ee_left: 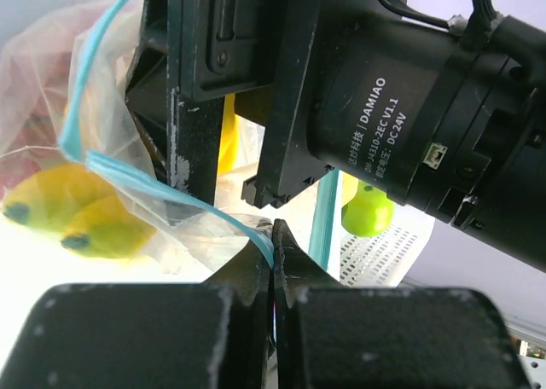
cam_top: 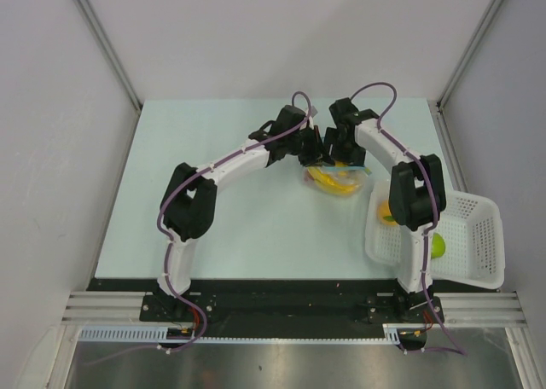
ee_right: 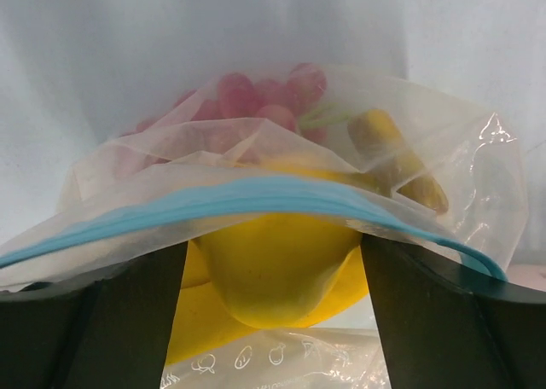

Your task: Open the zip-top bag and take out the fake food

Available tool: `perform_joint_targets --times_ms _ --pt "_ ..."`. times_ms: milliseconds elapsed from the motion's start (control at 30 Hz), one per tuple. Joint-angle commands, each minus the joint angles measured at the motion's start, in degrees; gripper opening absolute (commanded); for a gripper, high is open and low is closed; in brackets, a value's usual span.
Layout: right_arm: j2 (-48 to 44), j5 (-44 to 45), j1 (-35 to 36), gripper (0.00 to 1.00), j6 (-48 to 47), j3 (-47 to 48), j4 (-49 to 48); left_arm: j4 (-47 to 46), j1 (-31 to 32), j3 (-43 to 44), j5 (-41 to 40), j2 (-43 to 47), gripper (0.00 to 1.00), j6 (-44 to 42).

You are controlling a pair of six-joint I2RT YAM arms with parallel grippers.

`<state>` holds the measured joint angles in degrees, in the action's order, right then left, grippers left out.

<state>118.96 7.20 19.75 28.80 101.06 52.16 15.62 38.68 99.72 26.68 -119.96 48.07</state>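
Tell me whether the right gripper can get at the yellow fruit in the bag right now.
Probably yes: the right gripper stands open astride the yellow fruit at the mouth of the zip-top bag, whose blue strip the left gripper pinches. Film in between can't be ruled out.

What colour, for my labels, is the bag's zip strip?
Blue-teal zip strip; clearest in the right wrist view.

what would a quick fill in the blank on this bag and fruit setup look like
1. The left jaws are pinched shut on the zip-top bag's ____ zip strip.
2. The right jaws stand ____ on either side of a yellow fruit.
3. The green apple lies in the white ____.

Missing words: blue, open, basket.
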Motion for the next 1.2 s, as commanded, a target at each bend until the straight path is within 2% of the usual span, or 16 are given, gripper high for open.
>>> perform_joint_targets --times_ms 0,167,200,267,300,367,400,500,633,700,1167 --pt "-1.3 1.2 0.3 0.78 -2.2 0.1 -2.3 -1.2 0.5 0.6 0.0 1.0 0.0 0.4" --pt "-3.4 1.0 0.6 0.58 -1.9 2.1 -1.8 -1.2 0.5 0.8 0.0 0.9 0.0 0.6" --pt "-3.6 0.8 0.7 0.5 -1.9 2.6 -1.5 -1.2 0.5 0.9 0.0 0.9 0.0 0.6" --pt "-4.5 1.0 1.1 0.4 -1.6 4.0 -1.2 -1.2 0.5 0.9 -0.2 1.0 0.0 0.6" --pt "-4.8 1.0 1.1 0.31 -1.5 4.8 -1.0 -1.2 0.6 0.9 -0.3 0.9 0.0 0.6" --pt "-5.1 1.1 1.4 0.27 -1.0 7.8 0.0 -1.3 0.6 0.8 -0.2 1.1 0.0 0.6" --pt "-5.1 1.3 1.5 0.21 -0.8 9.1 1.3 -1.4 0.6 0.9 -0.3 1.1 0.0 0.6" --pt "-4.3 1.8 1.9 0.15 0.3 14.8 4.7 -1.4 0.6 0.8 -0.5 1.3 0.0 0.7" --pt "-4.0 1.7 2.0 0.12 1.3 21.3 9.2 -1.3 0.7 0.7 -0.7 1.7 0.0 0.6" --pt "-4.7 1.3 2.1 0.07 1.6 22.9 11.0 -1.4 0.7 0.5 -0.8 1.7 0.0 0.6" --pt "-19.1 -4.5 1.6 0.02 4.3 14.1 13.4 -0.9 0.1 0.9 -1.3 1.6 0.0 0.1"
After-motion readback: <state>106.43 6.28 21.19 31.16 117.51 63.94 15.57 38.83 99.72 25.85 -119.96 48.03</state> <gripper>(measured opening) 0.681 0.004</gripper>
